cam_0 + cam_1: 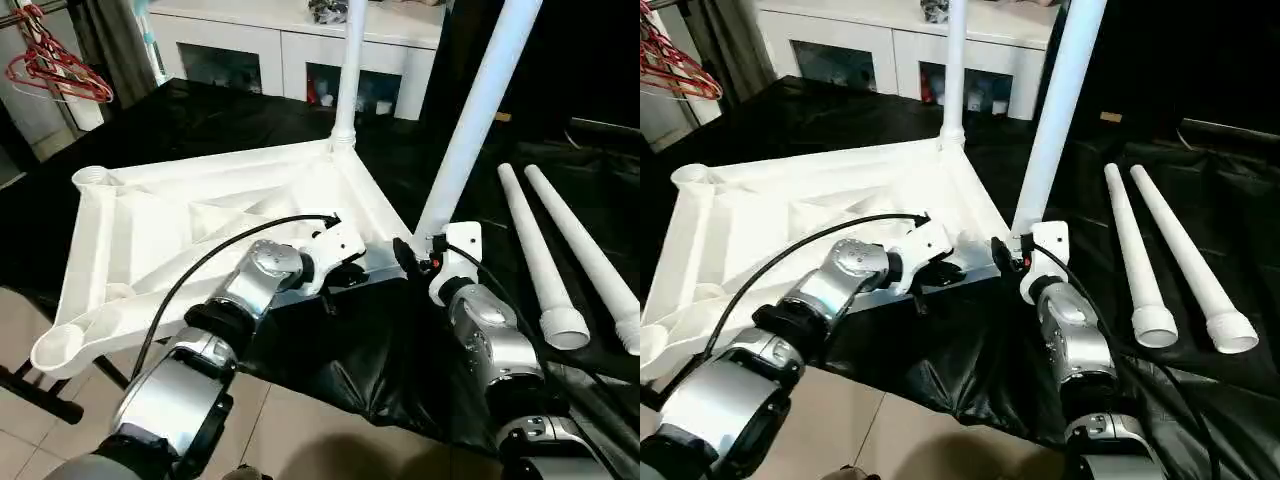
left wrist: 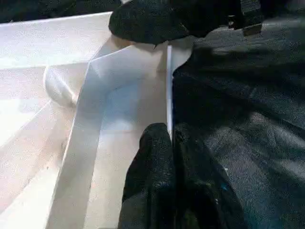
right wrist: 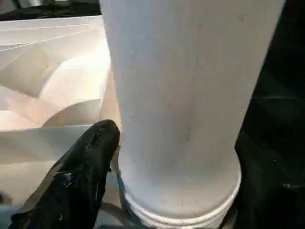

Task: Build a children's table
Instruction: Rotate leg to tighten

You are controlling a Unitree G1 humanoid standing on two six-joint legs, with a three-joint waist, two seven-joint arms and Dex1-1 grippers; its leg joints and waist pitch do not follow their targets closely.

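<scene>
The children's table top lies upside down on a black cloth, ribbed underside up. One white leg stands upright in its far corner. A second leg leans to the right from the corner nearest my right arm, and its wide base sits at the socket there. My right gripper is at that base. My left gripper is shut on the thin rim of the top's near edge, just left of that corner. Two more legs lie side by side on the cloth at the right.
The black cloth hangs over the near edge, with tiled floor below. A white cabinet with glass doors stands behind. Red hangers hang at the far left. Open corner sockets show on the top's left side.
</scene>
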